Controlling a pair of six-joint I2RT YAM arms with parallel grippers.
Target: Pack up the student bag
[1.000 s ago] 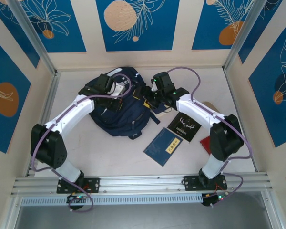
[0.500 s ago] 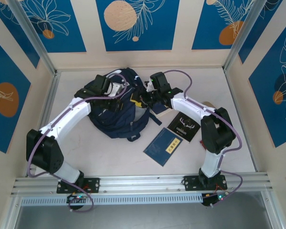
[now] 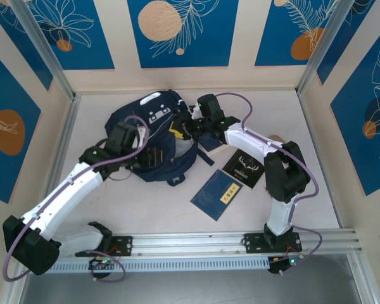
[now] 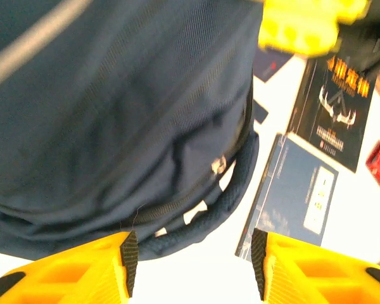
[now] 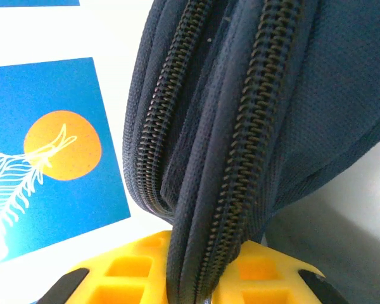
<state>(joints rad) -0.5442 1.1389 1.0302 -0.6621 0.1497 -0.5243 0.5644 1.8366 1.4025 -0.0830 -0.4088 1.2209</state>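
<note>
The backpack (image 3: 153, 136) lies on the table (image 3: 139, 202) toward the far wall, a little left of centre. Its long axis runs from far to near, and the near end swings slightly to the right. The end with the white patches points to the far wall, and a small padded loop sticks out at the near end; from above it is hard to say which end is the top. The left gripper (image 3: 153, 157) sits over the near left part of the backpack. In the left wrist view, the left gripper (image 4: 193, 256) has its jaws apart with nothing between them, just short of the padded loop and the dark fabric. The right gripper (image 3: 179, 129) is at the backpack's right edge, near the far end. In the right wrist view, the right gripper (image 5: 196, 278) has its jaws closed on a fold of the backpack's zippered edge, with two lines of zip teeth rising out of the pinch. To the right of the backpack lie a blue book (image 3: 220, 193), a black book (image 3: 245, 168) and a small red thing (image 3: 272, 190), all clear of both grippers.
</note>
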